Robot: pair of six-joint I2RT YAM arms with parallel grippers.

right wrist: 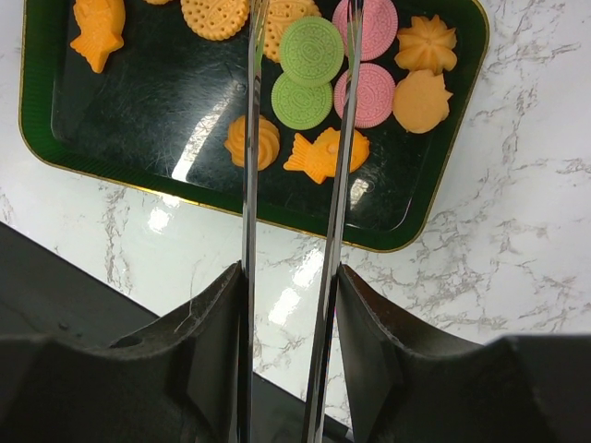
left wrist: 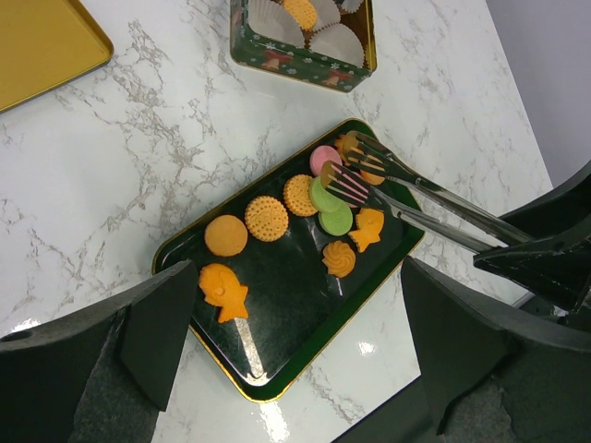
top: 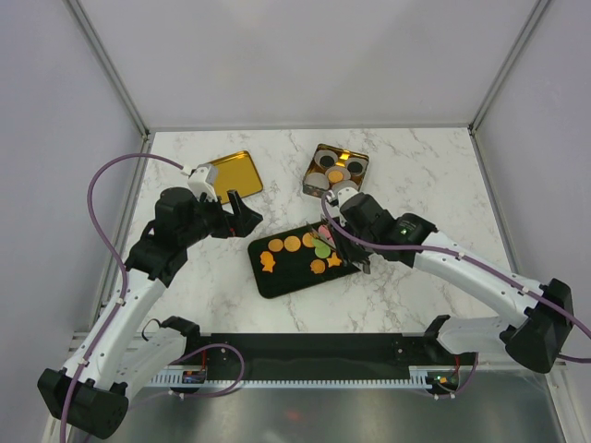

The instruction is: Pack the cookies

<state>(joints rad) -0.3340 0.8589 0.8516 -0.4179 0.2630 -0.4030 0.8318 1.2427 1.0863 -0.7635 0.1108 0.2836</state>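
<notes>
**Ana:** While the right gripper squeezes those metal tongs, where do the cookies lie?

**Ben:** Most are on the dark green tray mid-table, bunched toward its far right end. One orange fish sits alone at the left end.

**Ana:** And relative to the tongs?

**Ben:** The gripper's fingers press on the two blades from outside, but the blades are parted at the tips. In the right wrist view the two green cookies lie between them. The pink ones are under and just right of the right blade, and an orange fish lies between the blades, nearer the gripper. I cannot tell whether the tips touch anything.

**Ana:** The left gripper?

**Ben:** Its fingers are spread wide and hold nothing. It hangs just left of the tray, pointed at it.

**Ana:** Anything else?

**Ben:** A patterned tin stands beyond the tray with a few cookies in paper liners. Far left lies a gold lid.
</notes>
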